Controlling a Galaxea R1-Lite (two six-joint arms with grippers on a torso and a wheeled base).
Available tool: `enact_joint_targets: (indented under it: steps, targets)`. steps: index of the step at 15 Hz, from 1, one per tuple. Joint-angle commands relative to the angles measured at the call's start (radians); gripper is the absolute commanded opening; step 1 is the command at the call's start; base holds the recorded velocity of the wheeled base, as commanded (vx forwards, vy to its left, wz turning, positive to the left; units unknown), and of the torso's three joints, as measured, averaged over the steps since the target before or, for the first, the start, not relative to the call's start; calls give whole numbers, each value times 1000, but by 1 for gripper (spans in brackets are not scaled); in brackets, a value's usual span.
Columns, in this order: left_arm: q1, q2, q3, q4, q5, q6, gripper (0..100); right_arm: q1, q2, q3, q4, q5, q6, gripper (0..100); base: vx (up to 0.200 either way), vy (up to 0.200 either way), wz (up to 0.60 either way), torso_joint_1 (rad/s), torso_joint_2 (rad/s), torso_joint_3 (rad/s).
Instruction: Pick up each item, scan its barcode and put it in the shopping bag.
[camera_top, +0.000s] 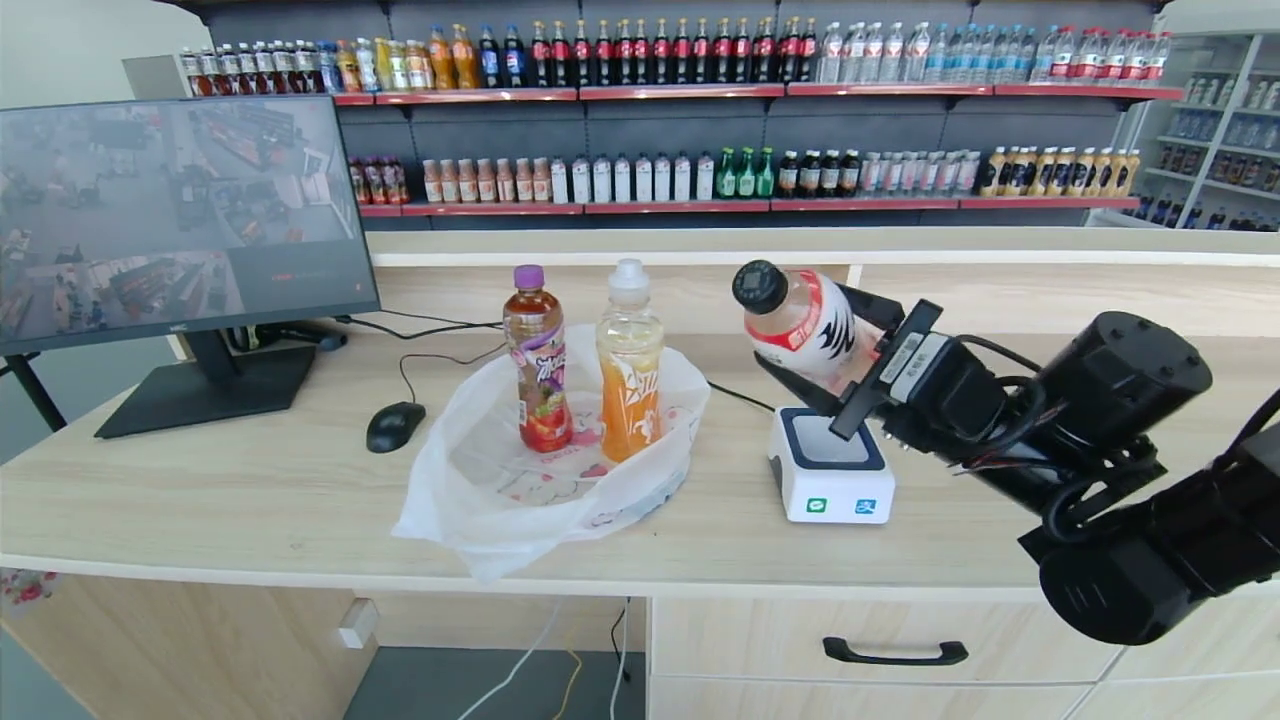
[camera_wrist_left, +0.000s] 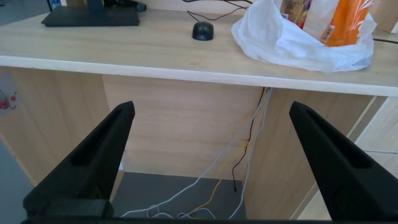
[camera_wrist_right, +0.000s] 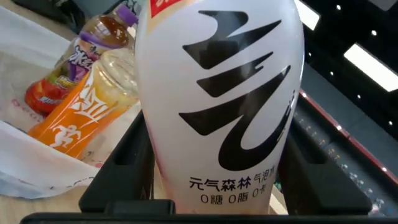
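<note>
My right gripper (camera_top: 835, 355) is shut on a white bottle (camera_top: 800, 322) with a black cap and red-and-black label, held tilted above the white barcode scanner (camera_top: 829, 465). In the right wrist view the white bottle (camera_wrist_right: 217, 106) sits between the black fingers (camera_wrist_right: 121, 168). A white plastic shopping bag (camera_top: 470, 480) lies open on the counter, with a purple-capped red drink bottle (camera_top: 537, 360) and a white-capped orange drink bottle (camera_top: 629, 365) standing in it. My left gripper (camera_wrist_left: 208, 155) hangs open in front of the counter's front edge, with nothing between its fingers.
A monitor (camera_top: 170, 215) on a black stand sits at the counter's left, with a black mouse (camera_top: 393, 426) and cables beside the bag. Drink shelves (camera_top: 700, 95) line the back wall. A drawer handle (camera_top: 893, 655) is under the counter.
</note>
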Motion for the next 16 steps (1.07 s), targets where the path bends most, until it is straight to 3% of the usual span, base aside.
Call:
enact_joint_targets:
  steps: [1, 11, 16]
  targets:
    - [0, 0, -1, 0, 0, 0, 100, -24, 58, -3, -1, 72, -40, 0, 0, 0, 0, 0, 0, 0]
    - [0, 0, -1, 0, 0, 0, 100, -92, 104, 9, -1, 275, -128, 0, 0, 0, 0, 0, 0, 0]
    - [0, 0, -1, 0, 0, 0, 100, -115, 119, 15, -1, 307, -151, 0, 0, 0, 0, 0, 0, 0]
